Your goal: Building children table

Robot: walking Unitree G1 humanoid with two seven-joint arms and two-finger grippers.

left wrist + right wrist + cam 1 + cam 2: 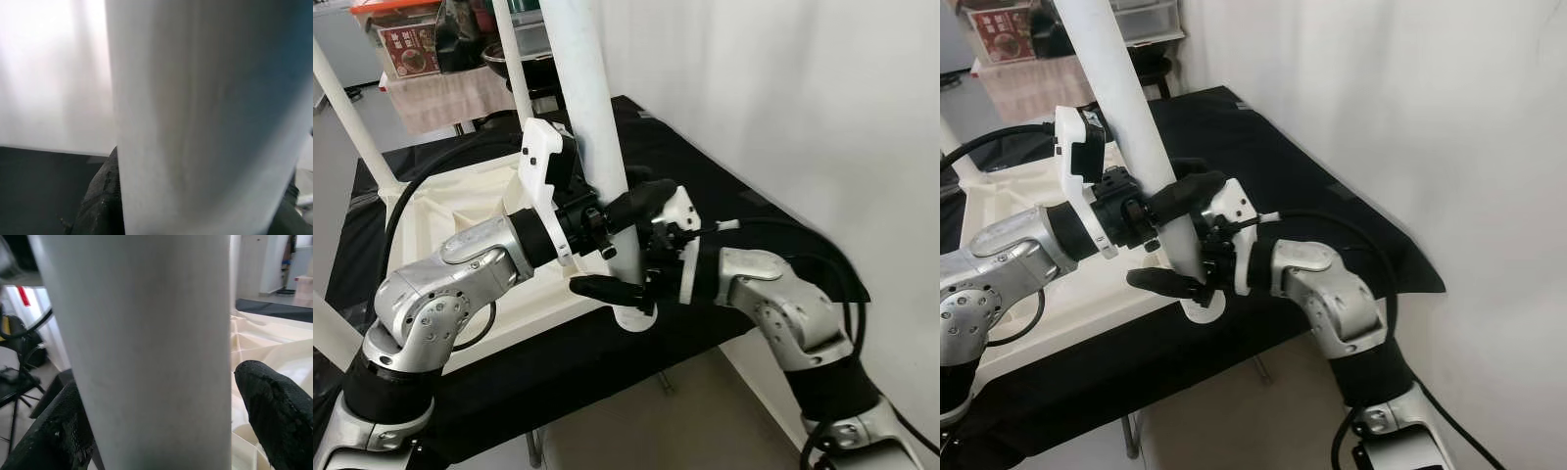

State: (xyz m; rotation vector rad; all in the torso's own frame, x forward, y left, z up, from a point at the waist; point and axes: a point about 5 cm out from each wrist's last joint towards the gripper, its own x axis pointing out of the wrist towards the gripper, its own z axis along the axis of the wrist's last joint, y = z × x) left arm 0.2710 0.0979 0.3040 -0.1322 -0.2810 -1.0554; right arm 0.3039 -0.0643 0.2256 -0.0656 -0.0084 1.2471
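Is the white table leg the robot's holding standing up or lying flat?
Standing up, leaning slightly: the white round table leg is held in the air near the corner of the upturned cream tabletop, with both tools around its lower part.

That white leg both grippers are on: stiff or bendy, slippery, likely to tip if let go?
The leg looks like a straight, smooth round tube, so probably stiff and somewhat slippery. It is held in the air near the tabletop corner, with the left gripper and right gripper on it low down; if let go, it could fall and tip over.
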